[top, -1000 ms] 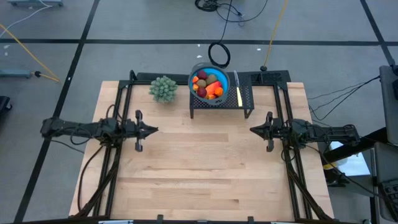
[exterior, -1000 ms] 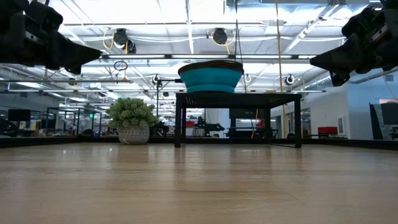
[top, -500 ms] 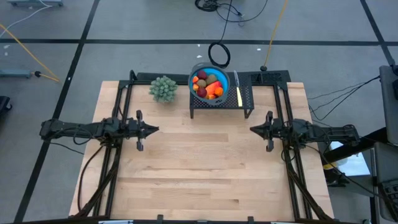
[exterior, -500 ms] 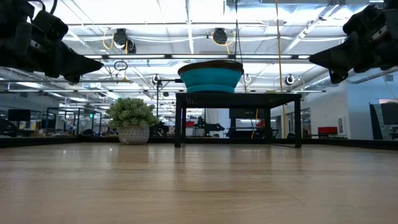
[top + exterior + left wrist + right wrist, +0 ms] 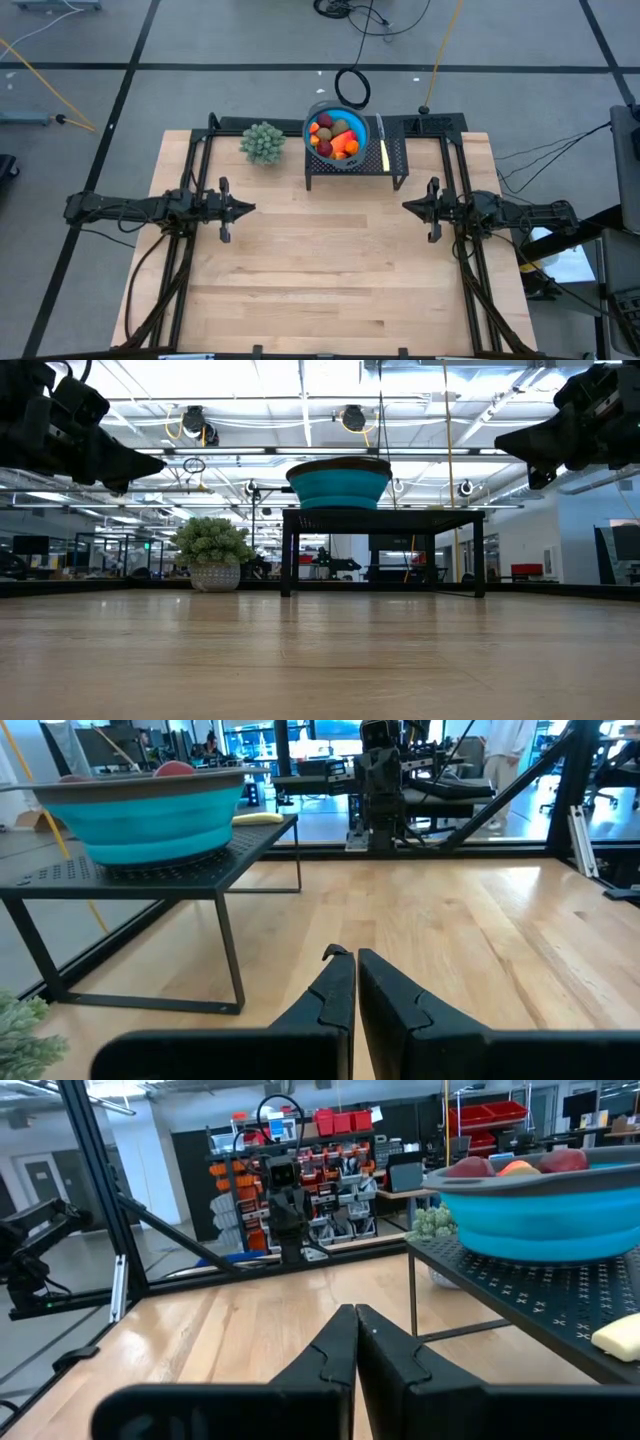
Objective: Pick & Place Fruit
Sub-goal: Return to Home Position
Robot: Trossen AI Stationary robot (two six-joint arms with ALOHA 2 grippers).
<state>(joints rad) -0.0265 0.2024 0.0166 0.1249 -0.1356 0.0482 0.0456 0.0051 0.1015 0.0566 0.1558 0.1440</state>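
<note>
Fruit (image 5: 334, 137): piled in the blue bowl, with red, orange and brownish-green pieces showing above the rim. From above it sits at 12 o'clock on the bench, well apart from both claws.
Blue bowl (image 5: 339, 488): stands on top of the black shelf, toward the shelf's 9 o'clock end.
Black shelf (image 5: 397, 165): low rack with a mesh top on thin legs, at the bench's far edge, 12 o'clock.
Knife (image 5: 384, 152): lies flat on the shelf top at the bowl's 3 o'clock, just beside it, its yellow handle toward 6 o'clock.
Plant (image 5: 263, 142): pale green bushy ball on the bench at 11 o'clock, near the shelf's 9 o'clock side.
Left claw (image 5: 250, 208): fingers pressed together and holding nothing. It hangs above the bench at 9 o'clock, its tip aimed toward 3 o'clock.
Right claw (image 5: 405, 208): fingers likewise pressed together and empty. It hangs above the bench at 3 o'clock, its tip aimed toward 9 o'clock.
Bench (image 5: 330, 270): pale wooden boards.
</note>
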